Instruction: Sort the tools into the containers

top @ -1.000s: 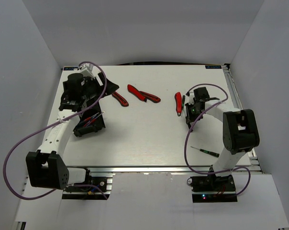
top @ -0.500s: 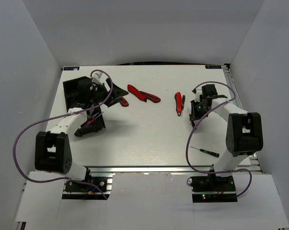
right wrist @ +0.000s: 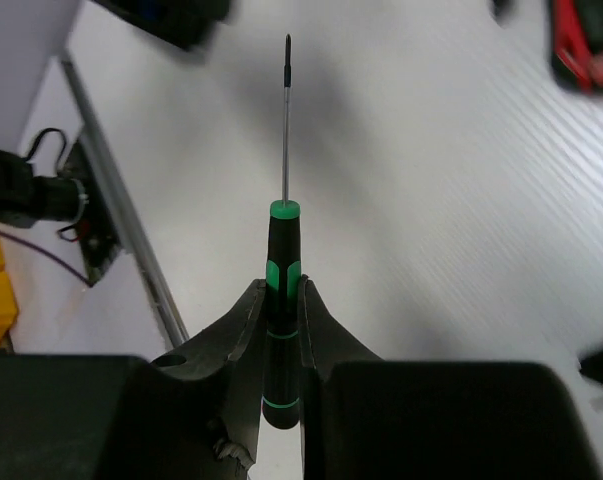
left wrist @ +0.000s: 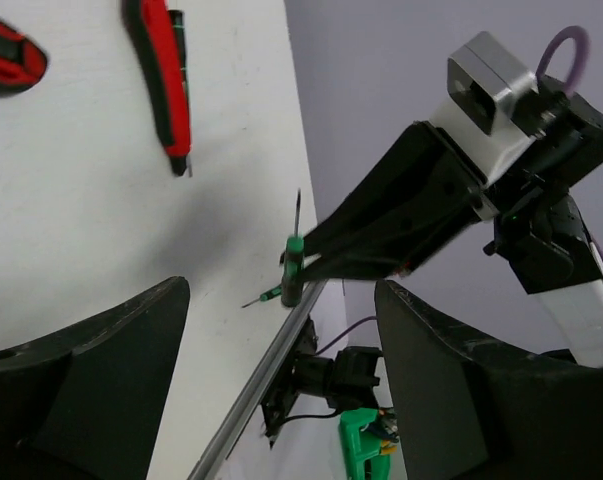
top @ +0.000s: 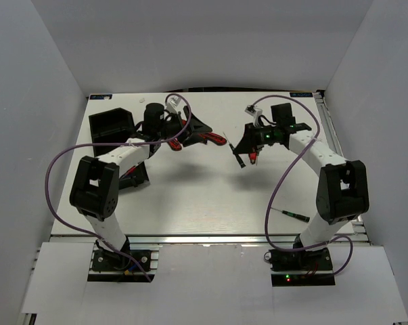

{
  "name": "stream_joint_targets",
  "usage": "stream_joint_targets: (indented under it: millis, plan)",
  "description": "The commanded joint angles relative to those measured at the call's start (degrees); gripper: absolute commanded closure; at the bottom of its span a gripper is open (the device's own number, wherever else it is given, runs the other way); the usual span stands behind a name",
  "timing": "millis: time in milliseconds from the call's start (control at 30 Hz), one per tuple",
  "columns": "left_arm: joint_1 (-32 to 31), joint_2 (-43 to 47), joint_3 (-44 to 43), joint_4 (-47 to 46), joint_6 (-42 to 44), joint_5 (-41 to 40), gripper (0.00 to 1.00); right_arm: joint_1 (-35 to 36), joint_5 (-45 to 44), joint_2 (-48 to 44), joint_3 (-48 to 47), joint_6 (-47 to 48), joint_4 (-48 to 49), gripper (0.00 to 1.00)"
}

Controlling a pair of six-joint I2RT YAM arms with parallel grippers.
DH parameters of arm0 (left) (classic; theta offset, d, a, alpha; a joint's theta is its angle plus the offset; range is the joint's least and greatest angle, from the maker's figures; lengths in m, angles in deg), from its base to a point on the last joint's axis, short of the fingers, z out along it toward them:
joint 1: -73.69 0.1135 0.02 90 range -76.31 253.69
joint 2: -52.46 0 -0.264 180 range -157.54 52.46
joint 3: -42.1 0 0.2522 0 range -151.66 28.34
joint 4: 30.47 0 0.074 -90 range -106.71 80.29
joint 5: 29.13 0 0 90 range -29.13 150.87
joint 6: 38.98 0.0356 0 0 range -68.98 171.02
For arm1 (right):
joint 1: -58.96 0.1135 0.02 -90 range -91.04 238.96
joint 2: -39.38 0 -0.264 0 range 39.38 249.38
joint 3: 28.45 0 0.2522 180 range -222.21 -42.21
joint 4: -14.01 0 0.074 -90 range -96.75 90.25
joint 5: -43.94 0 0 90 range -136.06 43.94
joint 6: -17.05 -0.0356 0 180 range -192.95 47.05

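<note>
Sorting seems far from done: red-and-black pliers (top: 210, 138) lie right of the black plastic bin (top: 111, 123), the right gripper (right wrist: 279, 290) pinches a thin black-green screwdriver (right wrist: 283, 240), and the left gripper (left wrist: 283, 283) stands spread.

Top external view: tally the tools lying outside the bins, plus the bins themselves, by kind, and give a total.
Black-green screwdrivers: 3 (two loose, one in the right pincer)
Red-handled pliers or cutters: 2
Red knives: 2
Black bins: 2
Total: 9
</note>
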Motion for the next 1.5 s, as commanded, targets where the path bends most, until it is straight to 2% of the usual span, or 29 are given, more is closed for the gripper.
stream_joint_targets:
  millis: [0,300,433,567,667,733,767,800,867,900,933,967,1133,1167,1267,1333,1367,1467]
  plan:
    - [-1.6,-1.5,-4.6,-2.1,-1.4,1.7,0.15,3.2,9.0,1.7,-4.7,-4.4,7.4,1.00]
    - [-2.8,-3.5,-7.2,-2.1,-1.7,2.2,0.28,6.6,10.2,4.5,-7.3,-12.3,15.9,1.00]
    - [-2.8,-4.6,-7.8,-2.2,-1.7,3.4,0.45,6.9,10.0,4.8,-7.4,-13.6,17.4,1.00]
    - [-2.8,-6.1,-8.9,-2.3,-2.3,5.1,0.69,7.1,9.5,4.8,-7.3,-13.8,18.2,1.00]
    - [-2.8,-6.6,-9.7,-2.3,-2.4,6.2,0.81,7.2,9.0,4.8,-7.3,-13.6,18.7,1.00]
    - [-2.8,-6.8,-10.3,-2.2,-1.9,6.5,0.99,7.1,9.0,4.9,-7.4,-13.5,18.8,1.00]
    - [-2.7,-6.9,-10.3,-2.3,-1.9,6.7,1.00,7.2,9.1,5.0,-7.4,-13.3,18.8,0.92]
    - [-2.7,-6.8,-10.5,-2.3,-1.7,6.7,1.00,7.2,9.4,5.0,-7.4,-12.9,18.5,0.70]
    - [-2.4,-6.6,-10.6,-1.9,-0.9,6.4,1.00,7.2,9.6,4.8,-7.7,-11.2,17.6,0.40]
    - [-2.1,-6.1,-10.7,-1.5,-0.4,5.9,1.00,7.1,9.5,4.7,-7.8,-10.6,17.1,0.21]
    - [-1.3,-5.9,-10.5,-0.7,0.4,5.7,1.00,7.2,9.5,4.4,-7.9,-8.6,16.3,0.15]
    - [-0.8,-5.4,-10.3,-0.1,1.4,5.6,1.00,7.1,9.6,4.1,-7.9,-7.5,15.9,0.11]
    - [5.0,-0.7,-8.1,4.6,4.2,4.0,1.00,6.3,12.2,2.3,-7.1,-0.5,11.9,0.11]
    - [8.0,0.7,-7.6,5.6,5.3,3.6,1.00,5.7,13.2,2.1,-6.8,3.9,10.9,0.11]
    - [14.8,2.9,-8.6,12.9,9.0,1.3,1.00,4.4,13.7,0.7,-5.7,7.6,7.7,0.10]
    - [18.3,4.8,-9.5,20.3,13.9,-3.4,1.00,2.6,13.5,-0.4,-4.9,9.4,7.0,0.11]
    - [22.4,5.4,-10.1,22.7,15.2,-5.3,1.00,2.0,13.5,-0.8,-4.3,9.6,6.7,0.11]
    - [28.5,8.0,-10.7,28.2,20.3,-12.7,1.00,-0.5,13.3,-1.9,-2.3,10.1,6.5,0.11]
